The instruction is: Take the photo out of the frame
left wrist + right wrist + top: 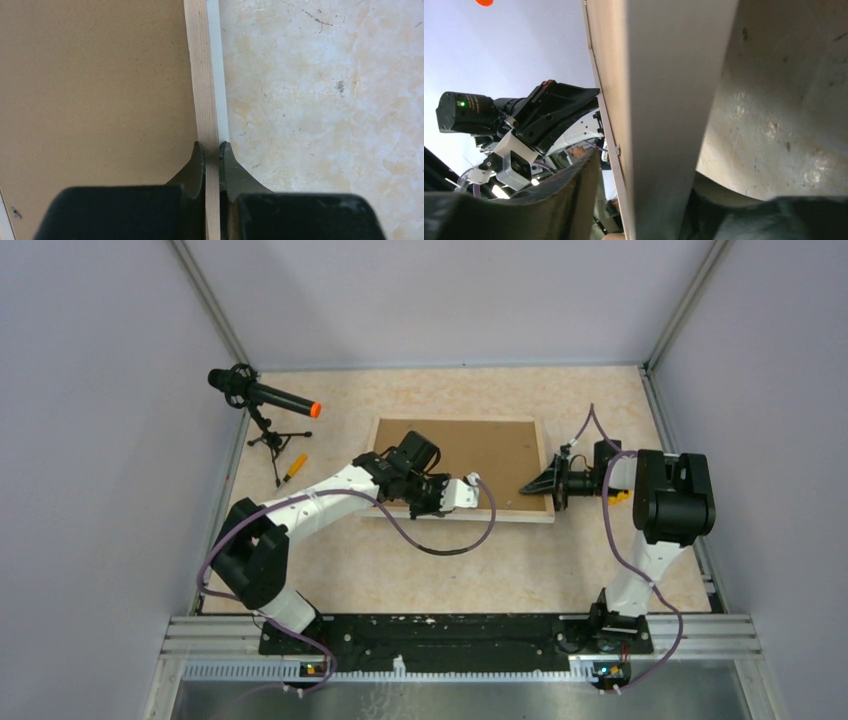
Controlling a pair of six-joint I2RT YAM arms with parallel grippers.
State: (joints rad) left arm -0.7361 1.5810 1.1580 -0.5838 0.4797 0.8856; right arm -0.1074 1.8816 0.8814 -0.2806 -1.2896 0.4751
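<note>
The frame point(470, 445) is face down mid-table, its near edge held up off the table, with its brown board reverse up and pale wood edges around it. The photo is hidden under the board. My left gripper point(430, 502) is shut on the frame's near wood edge point(202, 75), one finger on the board side and one on the white outer side; it shows in the left wrist view point(212, 145). My right gripper point(548, 483) is open and straddles the frame's right edge point(659, 100). Its upper finger point(574, 190) stands off the board and its lower finger point(724, 210) is beneath the frame.
A black microphone with an orange tip point(265, 395) stands on a small tripod at the back left. An orange-handled tool point(293, 466) lies next to it. A small yellow block point(620, 496) lies beside the right arm. Grey walls enclose the table.
</note>
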